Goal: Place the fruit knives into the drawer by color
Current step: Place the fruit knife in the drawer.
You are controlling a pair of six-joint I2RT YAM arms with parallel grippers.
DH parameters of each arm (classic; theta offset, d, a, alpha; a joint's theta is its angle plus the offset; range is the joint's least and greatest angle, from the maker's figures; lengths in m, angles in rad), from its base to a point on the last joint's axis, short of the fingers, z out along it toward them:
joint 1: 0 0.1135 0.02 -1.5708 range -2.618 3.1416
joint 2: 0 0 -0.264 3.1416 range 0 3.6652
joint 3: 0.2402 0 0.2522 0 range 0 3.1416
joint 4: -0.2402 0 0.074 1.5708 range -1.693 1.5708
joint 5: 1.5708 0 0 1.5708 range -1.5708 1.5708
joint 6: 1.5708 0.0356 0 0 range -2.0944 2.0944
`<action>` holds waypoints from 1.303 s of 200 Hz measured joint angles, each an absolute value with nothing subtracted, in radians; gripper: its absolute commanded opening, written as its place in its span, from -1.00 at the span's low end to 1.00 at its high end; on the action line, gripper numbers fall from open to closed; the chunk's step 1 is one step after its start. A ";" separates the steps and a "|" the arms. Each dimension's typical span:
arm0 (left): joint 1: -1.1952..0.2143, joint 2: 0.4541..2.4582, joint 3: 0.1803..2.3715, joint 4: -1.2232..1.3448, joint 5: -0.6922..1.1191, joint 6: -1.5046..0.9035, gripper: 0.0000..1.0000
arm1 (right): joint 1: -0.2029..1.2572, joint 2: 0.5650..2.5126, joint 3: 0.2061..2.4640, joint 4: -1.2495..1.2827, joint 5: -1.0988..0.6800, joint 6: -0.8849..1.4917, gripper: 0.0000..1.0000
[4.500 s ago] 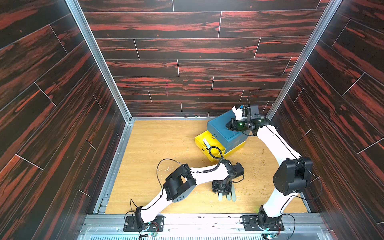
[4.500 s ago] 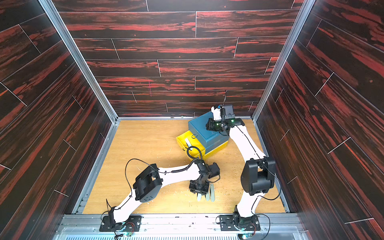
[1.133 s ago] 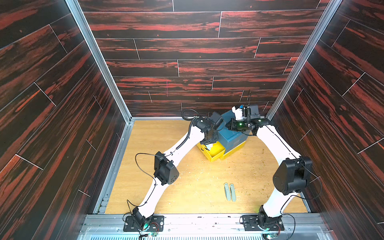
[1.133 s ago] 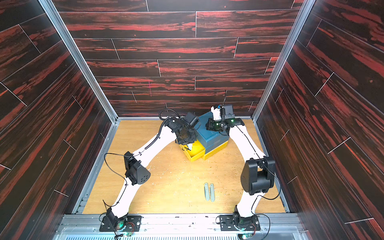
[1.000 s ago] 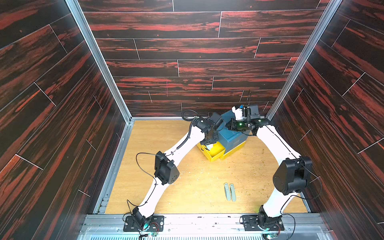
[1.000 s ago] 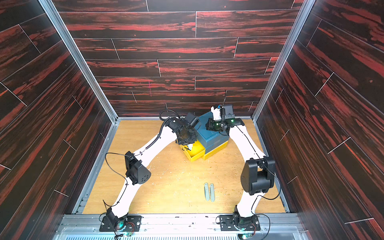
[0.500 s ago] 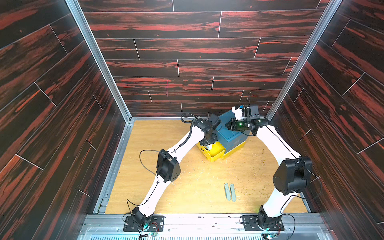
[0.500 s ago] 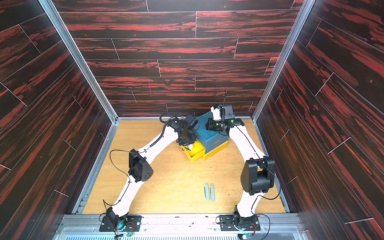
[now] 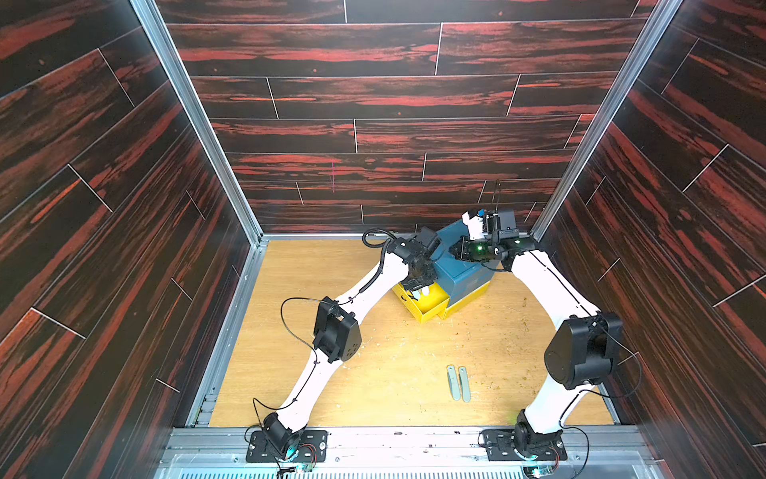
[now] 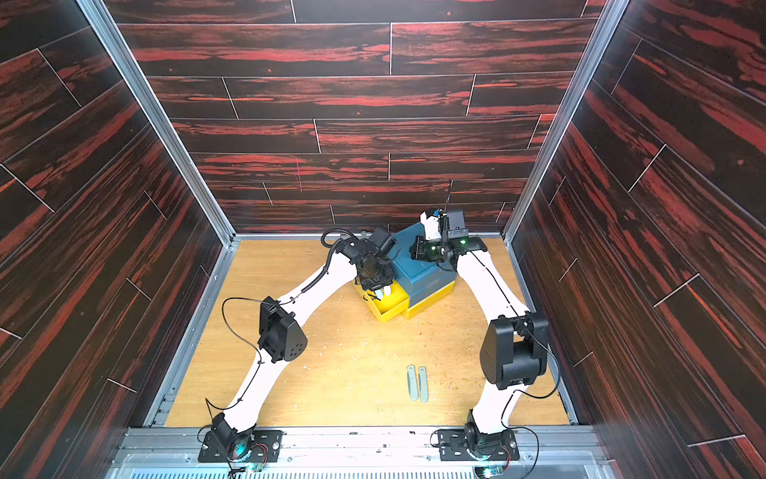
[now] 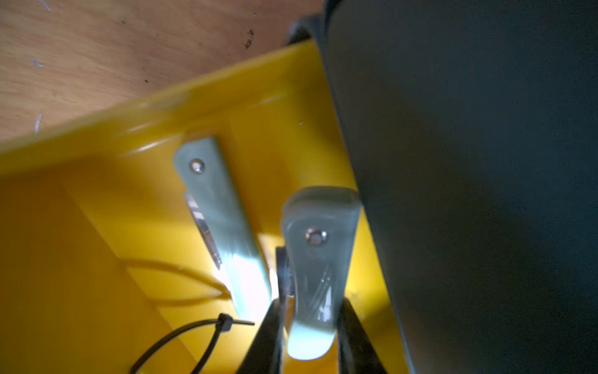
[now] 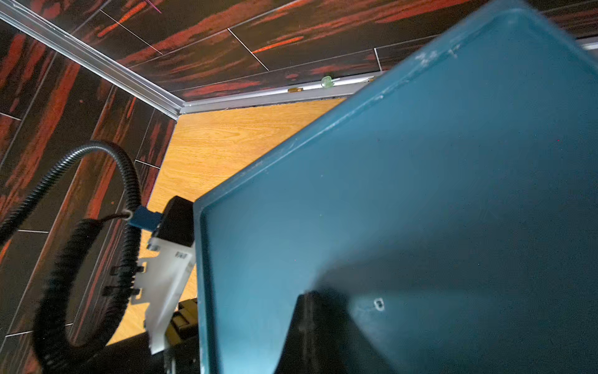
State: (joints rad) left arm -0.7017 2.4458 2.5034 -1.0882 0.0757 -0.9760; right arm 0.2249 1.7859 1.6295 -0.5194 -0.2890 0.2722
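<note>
My left gripper (image 11: 307,327) is shut on a pale fruit knife (image 11: 318,259) and holds it inside the open yellow drawer (image 11: 97,129), close to the teal cabinet (image 11: 469,162). A second pale fruit knife (image 11: 223,226) lies on the drawer floor beside it. In both top views the left gripper (image 9: 418,286) (image 10: 375,286) hangs over the drawer (image 9: 429,315). Two grey-green fruit knives (image 9: 459,382) (image 10: 417,382) lie side by side on the wooden floor near the front. My right gripper (image 12: 310,304) is shut, its tip resting on the cabinet's top (image 12: 420,194).
The cabinet (image 9: 464,269) stands at the back right of the floor, with a lower yellow drawer (image 9: 468,302) under the teal body. Dark panelled walls close in three sides. Small crumbs dot the floor around the knives. The left arm's cable loop (image 12: 97,210) hangs beside the cabinet.
Since the oldest frames my left arm has gone from the knives at the front to the drawer with a pale knife. Over the last second its elbow swung slightly. The right arm stayed still.
</note>
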 measured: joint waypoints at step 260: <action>-0.697 2.420 2.477 -1.069 0.059 -0.960 -0.37 | 0.225 1.786 1.629 -0.519 -0.289 0.272 -0.95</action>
State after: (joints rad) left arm -0.6968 2.4199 2.4775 -1.0687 0.0589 -0.9600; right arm 0.2249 1.7863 1.6295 -0.5190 -0.2893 0.2722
